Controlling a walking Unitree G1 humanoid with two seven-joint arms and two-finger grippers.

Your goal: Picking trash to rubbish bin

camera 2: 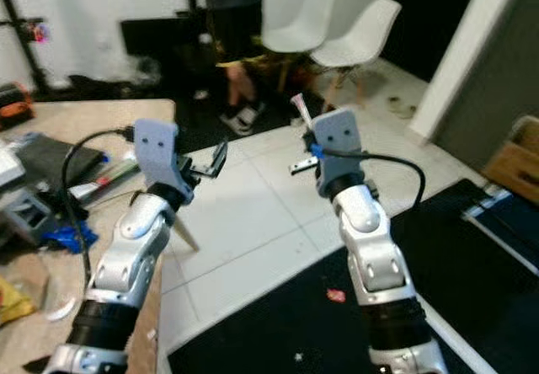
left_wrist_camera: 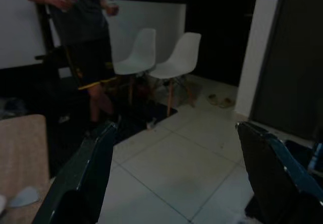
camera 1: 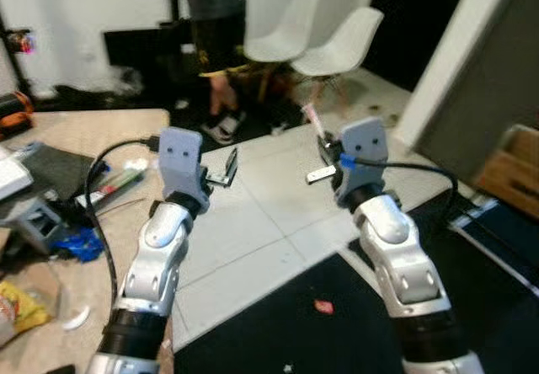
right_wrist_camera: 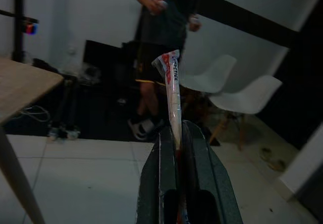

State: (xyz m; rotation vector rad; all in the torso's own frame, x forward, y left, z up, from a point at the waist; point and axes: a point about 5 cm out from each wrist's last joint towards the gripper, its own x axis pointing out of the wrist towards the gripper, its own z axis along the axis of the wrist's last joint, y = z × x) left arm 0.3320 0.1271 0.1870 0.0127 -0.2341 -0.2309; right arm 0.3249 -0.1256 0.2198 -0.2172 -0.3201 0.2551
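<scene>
A thin white-and-red stick wrapper (right_wrist_camera: 172, 95) stands upright, pinched between the two fingers of my right gripper (right_wrist_camera: 176, 138). In the eye views that gripper (camera 2: 305, 151) is held up over the white tiled floor, with the wrapper (camera 2: 299, 109) poking out above it. My left gripper (camera 1: 223, 170) is raised beside the table edge at about the same height. In the left wrist view its fingers (left_wrist_camera: 83, 173) are spread wide with nothing between them. A small red scrap (camera 1: 323, 307) lies on the black mat below my right arm.
A wooden table (camera 1: 93, 125) on my left carries cables, packets and other clutter. A person (camera 1: 215, 29) stands at the back beside two white chairs (camera 1: 337, 41). A grey wall panel and a cardboard box (camera 1: 509, 172) are on the right. A black mat (camera 1: 278, 332) covers the near floor.
</scene>
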